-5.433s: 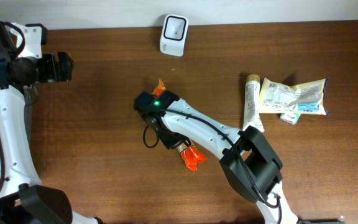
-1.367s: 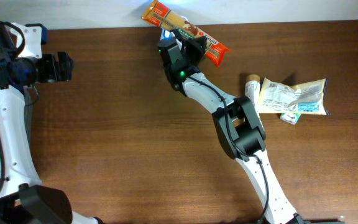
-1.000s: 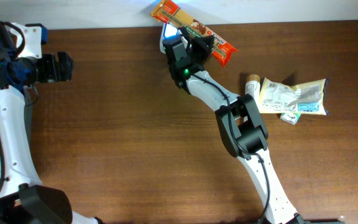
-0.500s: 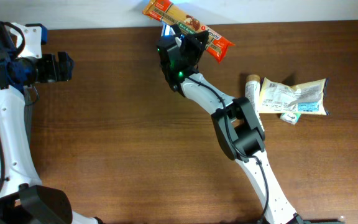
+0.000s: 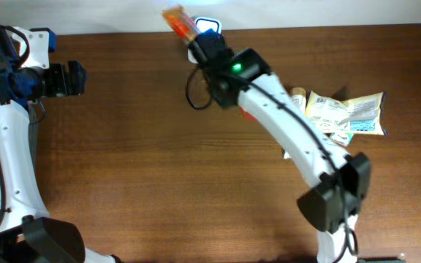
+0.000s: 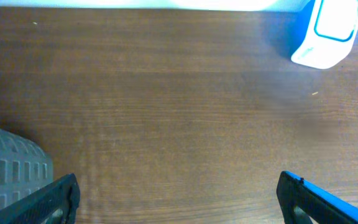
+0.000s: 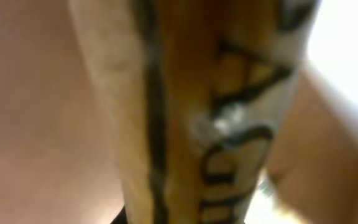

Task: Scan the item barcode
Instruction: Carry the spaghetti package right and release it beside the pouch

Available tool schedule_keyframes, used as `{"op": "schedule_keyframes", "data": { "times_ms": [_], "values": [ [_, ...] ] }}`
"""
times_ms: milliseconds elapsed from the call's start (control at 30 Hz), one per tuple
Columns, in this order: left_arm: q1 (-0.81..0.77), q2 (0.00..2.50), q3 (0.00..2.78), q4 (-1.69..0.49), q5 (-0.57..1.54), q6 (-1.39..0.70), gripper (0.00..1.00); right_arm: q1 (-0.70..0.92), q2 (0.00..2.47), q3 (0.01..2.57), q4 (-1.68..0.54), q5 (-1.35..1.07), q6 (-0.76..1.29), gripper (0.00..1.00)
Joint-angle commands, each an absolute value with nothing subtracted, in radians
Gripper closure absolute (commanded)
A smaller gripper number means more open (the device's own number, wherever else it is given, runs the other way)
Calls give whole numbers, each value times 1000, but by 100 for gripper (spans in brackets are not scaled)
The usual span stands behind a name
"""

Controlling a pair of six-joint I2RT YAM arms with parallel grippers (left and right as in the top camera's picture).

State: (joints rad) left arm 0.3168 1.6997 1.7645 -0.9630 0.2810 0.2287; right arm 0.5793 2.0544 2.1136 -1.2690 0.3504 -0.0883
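Right fingers [image 5: 202, 42] clamp the orange packet [image 5: 175, 16], its end jutting past them.

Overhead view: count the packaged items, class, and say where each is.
4. An orange packet in the right claw by the scanner at the far edge; a tube, a cream packet and a small blue-white pack together at right. The arm may hide more.

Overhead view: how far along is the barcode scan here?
Done: the right fingers have the orange snack bar lifted off the table. In hand: it is held at the back edge beside the scanner; whether its barcode faces the scanner cannot be told. Left: only setting the bar down. The tube and packet lie at the right; the left fingers stand open.
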Motion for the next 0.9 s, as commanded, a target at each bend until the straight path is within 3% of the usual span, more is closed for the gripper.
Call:
{"op": "schedule_keyframes", "data": {
  "times_ms": [0, 100, 333, 367, 433, 500, 567, 833, 867],
  "values": [
    [324, 1679, 1770, -963, 289, 245, 1, 484, 1985, 2139, -1445, 76, 246, 96],
    [324, 1679, 1770, -963, 289, 245, 1, 393, 1996, 2020, -1528, 44, 309, 96],
    [324, 1679, 1770, -963, 289, 245, 1, 229, 1996, 1621, -1187, -7, 307, 94],
    [324, 1679, 1770, -963, 289, 245, 1, 205, 1996, 1614, -1184, -7, 297, 90],
    [324, 1679, 1770, -963, 289, 245, 1, 153, 1996, 1613, -1193, -7, 285, 49],
    [324, 1679, 1770, -963, 289, 245, 1, 104, 1996, 1613, -1213, -7, 285, 45],
    [324, 1679, 1770, -963, 289, 245, 1, 54, 1996, 1645, -1246, -30, 286, 30],
    [324, 1679, 1770, -963, 289, 245, 1, 167, 1832, 2188, -1597, -57, 135, 27],
    [324, 1679, 1770, -963, 289, 245, 1, 184, 1800, 2230, -1626, -57, 135, 21]
  ]
}}
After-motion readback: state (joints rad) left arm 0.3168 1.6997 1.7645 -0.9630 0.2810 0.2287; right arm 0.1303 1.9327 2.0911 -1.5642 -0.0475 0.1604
